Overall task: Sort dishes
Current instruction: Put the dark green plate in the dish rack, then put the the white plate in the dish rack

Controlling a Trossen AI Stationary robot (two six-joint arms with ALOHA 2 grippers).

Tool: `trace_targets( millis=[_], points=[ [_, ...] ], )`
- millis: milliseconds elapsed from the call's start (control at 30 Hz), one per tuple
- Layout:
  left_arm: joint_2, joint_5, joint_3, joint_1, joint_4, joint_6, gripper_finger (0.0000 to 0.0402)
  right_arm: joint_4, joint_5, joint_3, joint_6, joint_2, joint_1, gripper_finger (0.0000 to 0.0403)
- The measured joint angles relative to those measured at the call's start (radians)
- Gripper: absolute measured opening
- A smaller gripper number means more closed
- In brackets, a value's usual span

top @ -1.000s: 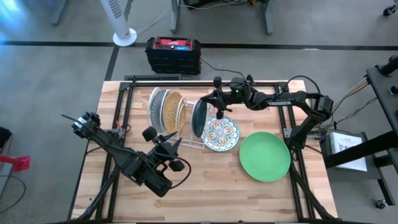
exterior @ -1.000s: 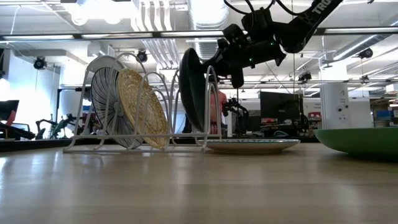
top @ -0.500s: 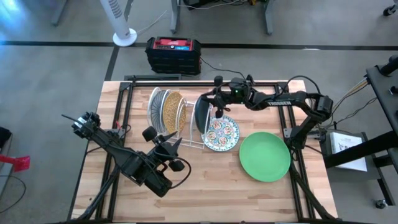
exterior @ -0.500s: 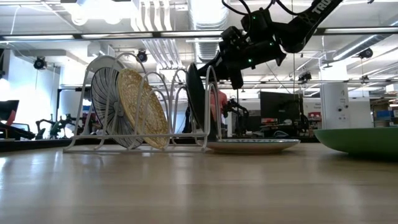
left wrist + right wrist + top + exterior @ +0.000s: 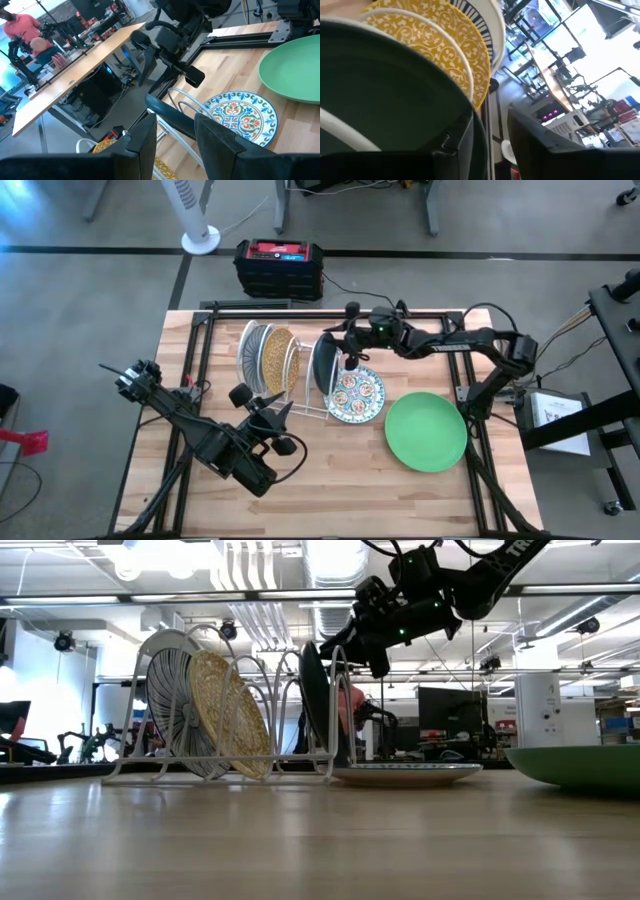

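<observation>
A dark teal plate [image 5: 320, 368] stands on edge in the right-end slot of the white wire rack [image 5: 250, 670], upright in the low view [image 5: 315, 705]. A mustard-yellow patterned plate [image 5: 277, 360] and a white striped plate [image 5: 255, 355] stand in slots farther left. A white floral plate [image 5: 357, 394] and a plain green plate [image 5: 426, 432] lie flat on the table to the rack's right. My right gripper [image 5: 350, 645] is open, just above and right of the teal plate's top rim; its wrist view shows the teal plate [image 5: 380, 90] close ahead. My left gripper [image 5: 280, 412] is open and empty near the rack's front.
Black frame bars [image 5: 200, 370] run along the table's left, far and right sides. The near half of the wooden table [image 5: 330, 490] lies in front of the rack. A black and red box [image 5: 278, 265] stands on the floor beyond the far edge.
The dark teal plate, which leaned tilted at the rack's right end under my right gripper, has dropped lower and now stands in its slot. My right gripper has opened at the plate's top rim.
</observation>
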Motion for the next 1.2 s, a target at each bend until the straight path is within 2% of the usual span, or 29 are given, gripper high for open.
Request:
trace_targets(
  millis=[100,467,733,967,1200],
  points=[
    [0.0,0.0,0.0,0.0,0.0,0.0,0.0123,-0.023,0.04,0.0,0.0,-0.016,0.006,0.0125],
    [0.0,0.001,0.0,0.0,0.0,-0.014,0.0123,-0.141,0.088,0.0,0.037,-0.08,0.016,0.0154],
    [0.0,0.007,0.0,0.001,0.0,-0.017,0.0123,-0.352,0.09,0.0,0.138,-0.229,0.007,0.0162],
    [0.0,0.007,0.0,0.002,0.0,-0.017,0.0123,-0.592,0.085,0.0,0.468,-0.359,-0.061,0.0163],
    [0.0,0.007,0.0,0.003,0.0,-0.017,0.0123,-0.866,0.046,-0.002,0.766,-0.355,-0.131,0.0163]
  ],
)
